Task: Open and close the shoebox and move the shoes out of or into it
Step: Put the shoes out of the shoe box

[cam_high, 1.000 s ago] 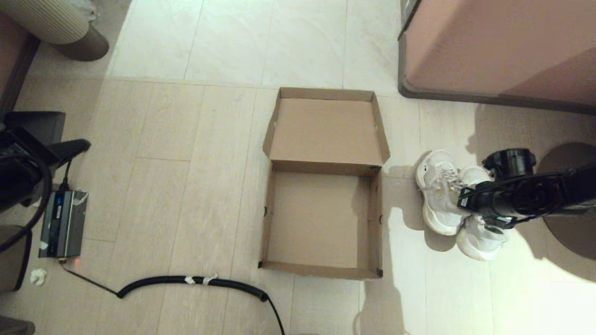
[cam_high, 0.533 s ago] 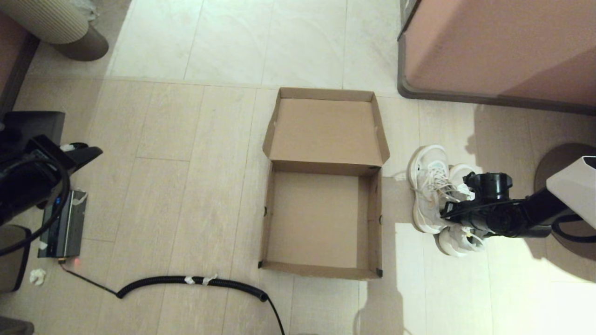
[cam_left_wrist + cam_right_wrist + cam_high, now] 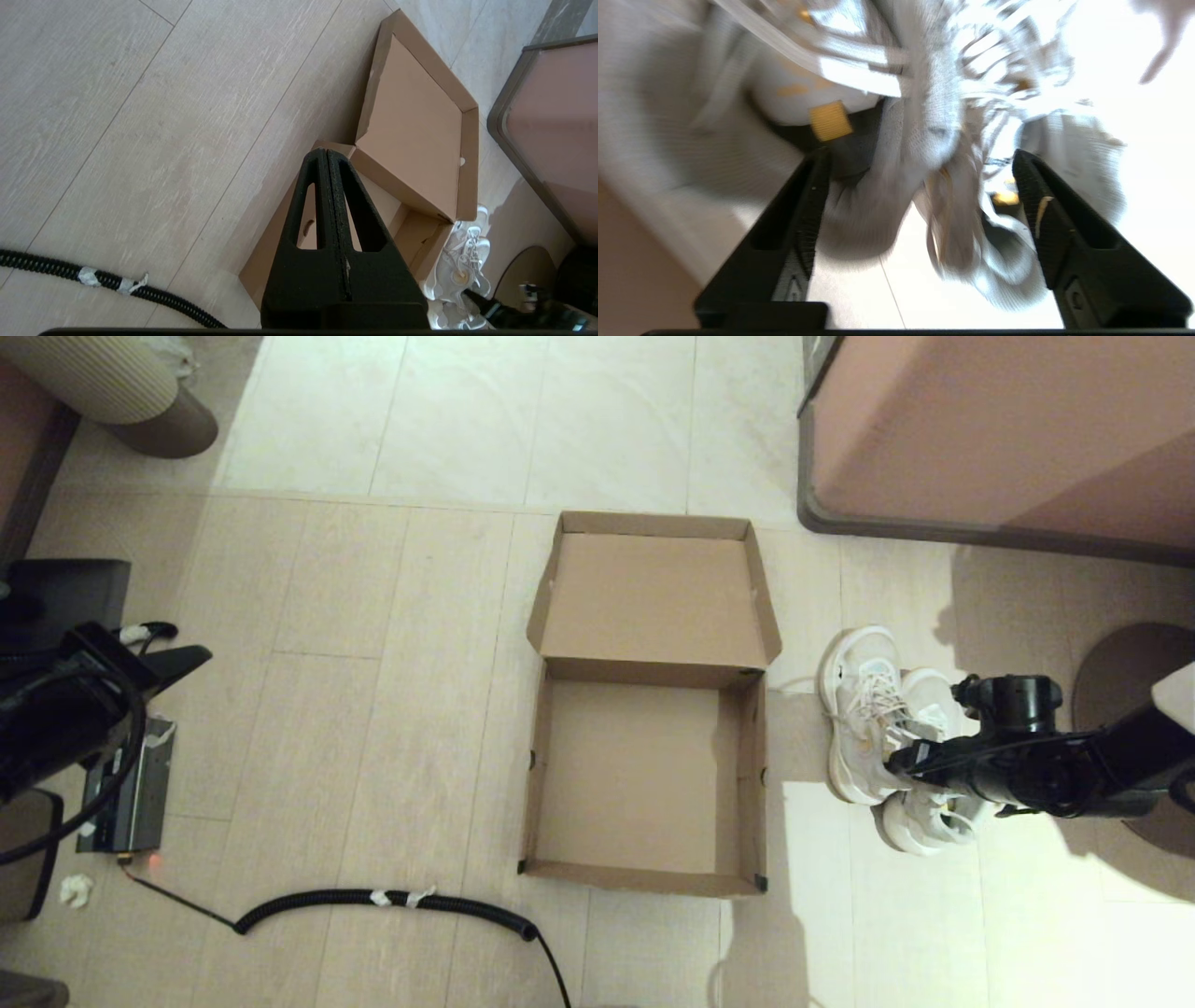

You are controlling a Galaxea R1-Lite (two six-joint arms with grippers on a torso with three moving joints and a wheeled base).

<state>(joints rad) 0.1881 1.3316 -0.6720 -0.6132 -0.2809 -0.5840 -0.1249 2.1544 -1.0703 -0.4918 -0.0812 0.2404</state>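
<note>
Between the right gripper's (image 3: 920, 186) wide-spread jaws sit the shoes' (image 3: 882, 737) collars; the left gripper's (image 3: 329, 161) jaws are pressed together, well left of the shoebox (image 3: 644, 775).

Overhead head view, 2 close wrist views

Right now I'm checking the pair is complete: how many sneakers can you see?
2. Both shoes stand on the floor right of the open shoebox: one nearer the box, the other beside it, partly hidden under the right gripper, whose open jaws straddle their collars.
</note>
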